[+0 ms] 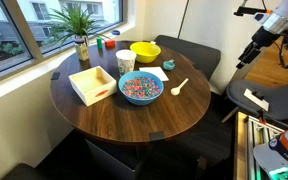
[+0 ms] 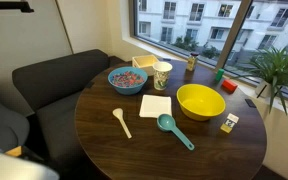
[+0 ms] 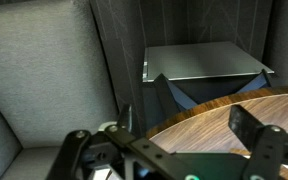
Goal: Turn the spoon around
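— Where is the spoon (image 1: 179,87) (image 2: 121,121) lying?
— It is lying flat on the round wooden worktop (image 1: 134,118) (image 2: 134,155), just beside the blue bowl (image 1: 141,87) (image 2: 127,78) but not touching it. In the exterior view facing the window, its rounded end is pointing towards the blue bowl and its handle is pointing at the near edge

— What is sitting around it?
— The blue bowl is holding coloured cereal. A teal scoop (image 1: 169,65) (image 2: 174,129) is lying near the spoon, between it and the yellow bowl (image 1: 145,51) (image 2: 200,101). A cup (image 1: 125,62) (image 2: 162,74) is standing just beside the blue bowl, and a white box (image 1: 92,84) is sitting on the blue bowl's far side from the spoon. A potted plant (image 1: 79,25) (image 2: 279,70) is standing by the window

— And the robot?
— The arm (image 1: 269,25) is hanging well away from the worktop, off past its edge. In the wrist view the jaws are standing spread wide with nothing between them, and the camera is looking over the worktop's rim (image 3: 234,115) at the grey sofa (image 3: 44,70) (image 2: 44,80)
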Controlling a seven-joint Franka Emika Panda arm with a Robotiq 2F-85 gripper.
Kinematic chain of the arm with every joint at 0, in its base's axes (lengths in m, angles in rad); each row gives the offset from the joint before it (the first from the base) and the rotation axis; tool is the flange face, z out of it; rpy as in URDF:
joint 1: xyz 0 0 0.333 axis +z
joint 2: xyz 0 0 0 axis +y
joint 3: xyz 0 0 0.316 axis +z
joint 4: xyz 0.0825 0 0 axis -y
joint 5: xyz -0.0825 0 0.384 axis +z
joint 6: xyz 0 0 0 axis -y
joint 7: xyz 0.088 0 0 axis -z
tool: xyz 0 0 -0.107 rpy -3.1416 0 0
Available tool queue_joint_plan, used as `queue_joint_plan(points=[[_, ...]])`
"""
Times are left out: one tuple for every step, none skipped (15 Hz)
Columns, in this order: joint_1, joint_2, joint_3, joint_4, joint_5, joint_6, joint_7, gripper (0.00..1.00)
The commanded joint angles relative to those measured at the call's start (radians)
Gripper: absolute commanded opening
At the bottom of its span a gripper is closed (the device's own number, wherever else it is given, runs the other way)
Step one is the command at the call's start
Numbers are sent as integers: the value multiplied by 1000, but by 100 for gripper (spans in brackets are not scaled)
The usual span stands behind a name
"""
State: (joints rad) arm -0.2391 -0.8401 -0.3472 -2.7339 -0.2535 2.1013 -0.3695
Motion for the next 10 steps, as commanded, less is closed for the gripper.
queue_joint_plan(points=[[-3,1,4,2,4,-2,-2,100],[-3,1,4,2,4,-2,-2,100],[-3,1,4,2,4,-2,-2,100],[-3,1,4,2,4,-2,-2,100],[-3,1,4,2,4,-2,-2,100],[-3,1,4,2,4,-2,-2,100],[-3,1,4,2,4,-2,-2,100],[-3,1,4,2,4,-2,-2,100],[-3,1,4,2,4,-2,-2,100],[-3,1,4,2,4,-2,-2,100]])
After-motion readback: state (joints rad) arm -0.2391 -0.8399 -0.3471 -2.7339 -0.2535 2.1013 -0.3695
